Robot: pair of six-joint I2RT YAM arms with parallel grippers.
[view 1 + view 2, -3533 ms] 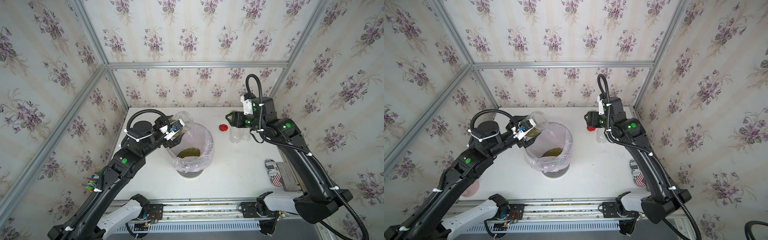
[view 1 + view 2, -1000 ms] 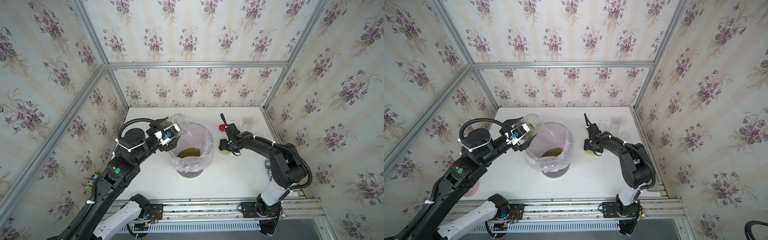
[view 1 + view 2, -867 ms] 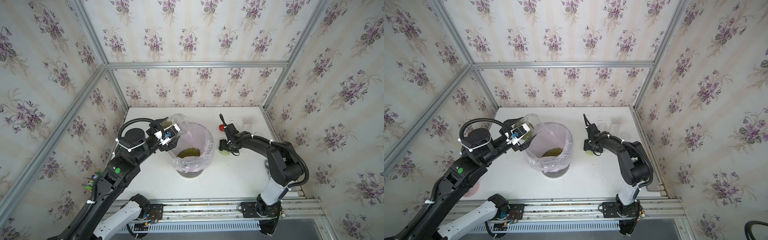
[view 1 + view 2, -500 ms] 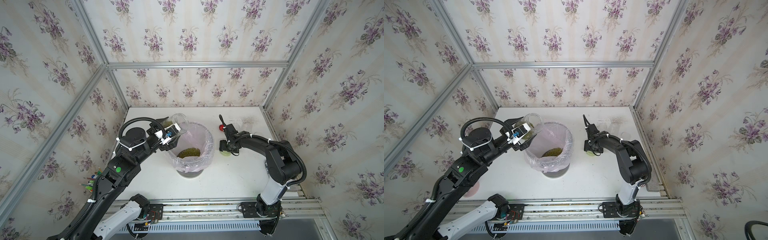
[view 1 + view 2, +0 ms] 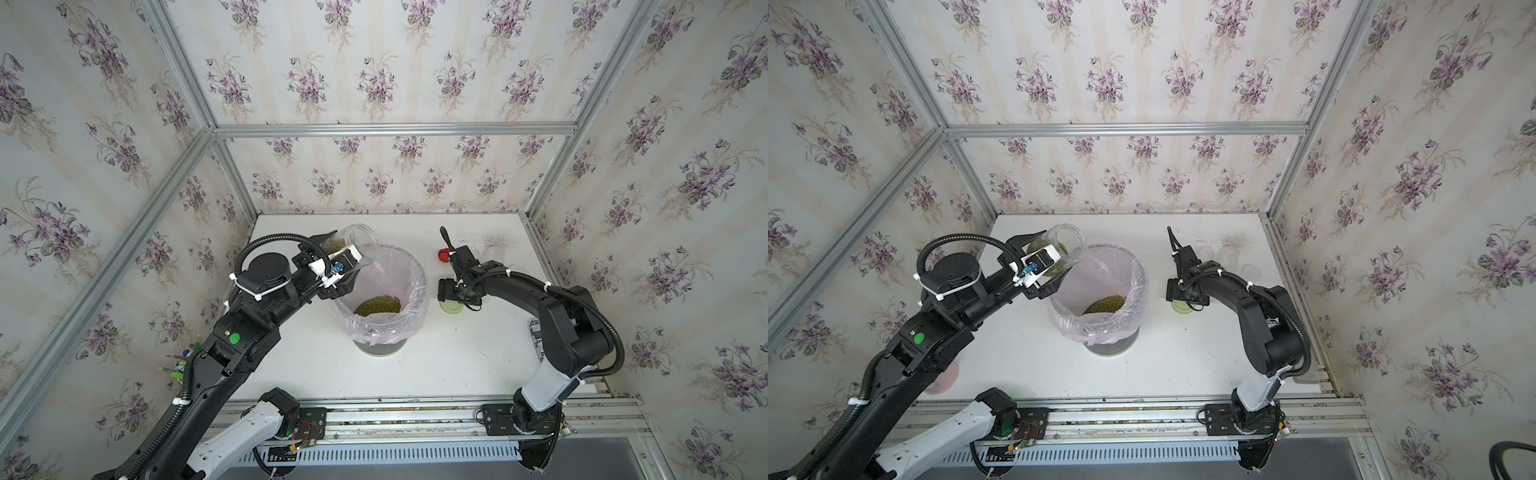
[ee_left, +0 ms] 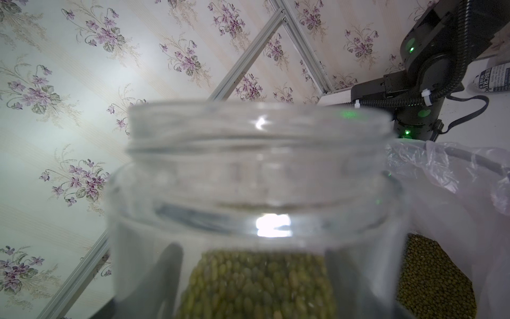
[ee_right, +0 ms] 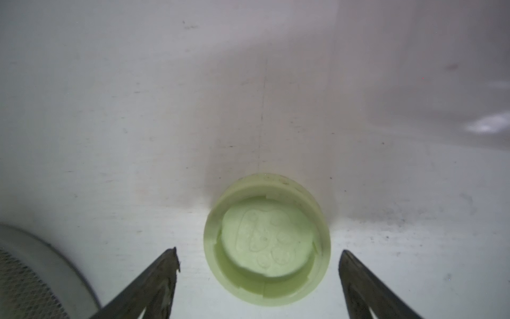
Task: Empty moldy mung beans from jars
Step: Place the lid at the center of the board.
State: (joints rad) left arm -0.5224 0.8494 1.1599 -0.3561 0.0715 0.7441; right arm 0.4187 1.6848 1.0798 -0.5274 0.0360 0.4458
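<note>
My left gripper (image 5: 338, 255) (image 5: 1045, 257) is shut on a clear, lidless jar (image 5: 362, 237) (image 5: 1066, 244) (image 6: 256, 179), tilted mouth-up over the far left rim of the bin (image 5: 420, 272) (image 5: 1140, 266). Mung beans (image 6: 259, 284) fill the jar's lower part between my dark fingers (image 6: 165, 276). More mung beans (image 5: 378, 305) (image 5: 1104, 304) (image 6: 433, 276) lie in the bin's pink bag. My right gripper (image 5: 453, 293) (image 5: 1183, 293) (image 7: 258, 256) hangs open just over a pale green lid (image 5: 451, 307) (image 5: 1181, 307) (image 7: 267, 240), which lies inside-up on the table, touching neither finger.
A red lid (image 5: 444, 254) lies behind the right wrist. A printed packet (image 5: 534, 332) (image 6: 494, 80) sits at the table's right edge. A pink disc (image 5: 944, 380) and coloured pens (image 5: 178, 365) lie by the left edge. The bin's base (image 7: 41, 265) is close beside the right fingers.
The right gripper has opened and let go of the pale green lid, which now rests on the table. The left arm has kept the jar still.
</note>
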